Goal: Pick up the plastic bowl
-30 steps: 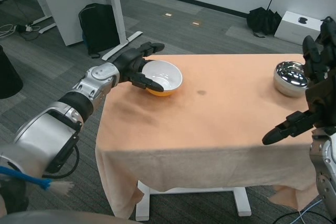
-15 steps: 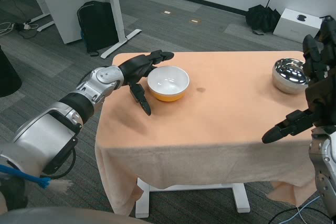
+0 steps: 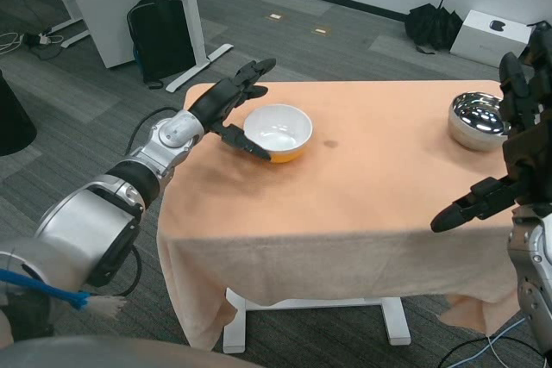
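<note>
From my head view, the plastic bowl, white inside and orange outside, sits upright on the peach tablecloth toward 11 o'clock. My left hand flanks its 9 o'clock side, fingers spread, one lying against the rim, not clasping. My right hand hovers at 3 o'clock, fingers apart, beside the steel bowl.

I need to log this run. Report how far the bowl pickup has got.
Done: the left robot hand has reached the plastic bowl, fingers spread around its near-left side. In hand: the grip, not yet closed; the fingers are still open. Left: lifting; the bowl appears to sit on the orange tablecloth. The right robot hand waits by the steel bowl.
</note>
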Controlling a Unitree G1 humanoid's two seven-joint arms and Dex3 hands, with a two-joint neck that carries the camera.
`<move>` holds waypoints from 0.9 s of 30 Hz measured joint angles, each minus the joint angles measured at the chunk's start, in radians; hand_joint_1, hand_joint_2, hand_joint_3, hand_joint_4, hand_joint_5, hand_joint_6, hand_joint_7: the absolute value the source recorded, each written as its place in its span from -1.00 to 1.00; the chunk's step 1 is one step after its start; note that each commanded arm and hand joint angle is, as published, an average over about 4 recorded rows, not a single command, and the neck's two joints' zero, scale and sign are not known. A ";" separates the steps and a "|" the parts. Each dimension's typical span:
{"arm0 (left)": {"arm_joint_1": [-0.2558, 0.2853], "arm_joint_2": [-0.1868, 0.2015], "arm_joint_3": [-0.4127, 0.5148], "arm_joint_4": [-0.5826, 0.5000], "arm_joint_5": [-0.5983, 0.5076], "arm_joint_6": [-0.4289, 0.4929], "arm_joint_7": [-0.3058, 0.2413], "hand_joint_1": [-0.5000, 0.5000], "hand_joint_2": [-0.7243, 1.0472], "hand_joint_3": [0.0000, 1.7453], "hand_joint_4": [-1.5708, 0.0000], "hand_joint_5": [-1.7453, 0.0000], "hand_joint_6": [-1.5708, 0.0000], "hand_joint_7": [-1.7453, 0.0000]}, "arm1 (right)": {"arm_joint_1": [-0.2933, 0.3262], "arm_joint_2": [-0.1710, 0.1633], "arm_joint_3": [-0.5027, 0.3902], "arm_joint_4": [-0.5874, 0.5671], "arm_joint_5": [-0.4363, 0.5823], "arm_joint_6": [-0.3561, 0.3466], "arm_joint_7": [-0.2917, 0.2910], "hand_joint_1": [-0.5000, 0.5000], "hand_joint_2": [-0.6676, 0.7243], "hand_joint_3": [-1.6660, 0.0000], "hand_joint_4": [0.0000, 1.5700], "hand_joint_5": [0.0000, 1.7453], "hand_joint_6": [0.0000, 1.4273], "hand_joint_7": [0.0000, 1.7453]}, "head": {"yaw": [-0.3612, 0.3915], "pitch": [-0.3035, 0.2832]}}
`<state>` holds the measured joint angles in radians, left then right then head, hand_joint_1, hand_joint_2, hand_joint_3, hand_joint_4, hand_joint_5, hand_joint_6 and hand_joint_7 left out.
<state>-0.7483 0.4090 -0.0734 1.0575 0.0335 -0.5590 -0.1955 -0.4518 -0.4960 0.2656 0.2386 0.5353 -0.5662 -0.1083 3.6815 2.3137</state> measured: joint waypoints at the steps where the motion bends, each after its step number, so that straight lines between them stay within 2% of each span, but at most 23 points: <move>1: 0.000 -0.004 0.002 0.003 0.008 -0.001 0.004 -0.97 0.55 -0.90 1.00 0.38 1.00 0.84 | 0.000 0.000 0.000 0.000 0.000 0.000 0.000 -1.00 0.73 1.00 -1.00 -1.00 -1.00 -1.00 | 0.000 0.000; 4: 0.000 -0.010 0.004 0.013 0.030 -0.001 0.012 -0.99 0.50 -0.90 1.00 0.32 1.00 0.84 | 0.000 0.000 0.000 0.000 0.000 -0.003 0.000 -1.00 0.73 1.00 -1.00 -1.00 -1.00 -1.00 | -0.001 -0.002; 12: -0.001 -0.015 -0.022 0.067 0.055 0.019 0.023 -0.96 0.40 -0.90 1.00 0.41 1.00 0.84 | 0.003 0.000 0.000 0.000 0.000 -0.008 0.000 -0.98 0.73 1.00 -1.00 -1.00 -1.00 -1.00 | -0.005 -0.002; 18: -0.001 -0.015 -0.025 0.071 0.055 0.026 0.023 -0.96 0.35 -0.90 1.00 0.29 1.00 0.84 | 0.007 0.000 0.000 0.000 0.000 -0.009 0.000 -1.00 0.73 1.00 -1.00 -1.00 -1.00 -1.00 | -0.005 -0.004; 23: -0.001 -0.017 -0.027 0.074 0.055 0.029 0.025 -0.99 0.43 -0.90 1.00 0.32 1.00 0.84 | 0.007 0.000 0.000 0.000 0.001 -0.010 0.000 -1.00 0.73 1.00 -1.00 -1.00 -1.00 -1.00 | -0.004 -0.007; 27: -0.001 -0.032 -0.034 0.082 0.058 0.034 0.042 -0.99 0.60 -0.90 1.00 0.29 0.92 0.82 | 0.008 0.000 0.000 0.001 0.002 -0.010 0.000 -1.00 0.73 1.00 -1.00 -1.00 -1.00 -1.00 | -0.004 -0.007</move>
<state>-0.7492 0.3765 -0.1071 1.1391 0.0920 -0.5246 -0.1538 -0.4443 -0.4958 0.2651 0.2393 0.5368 -0.5763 -0.1084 3.6779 2.3069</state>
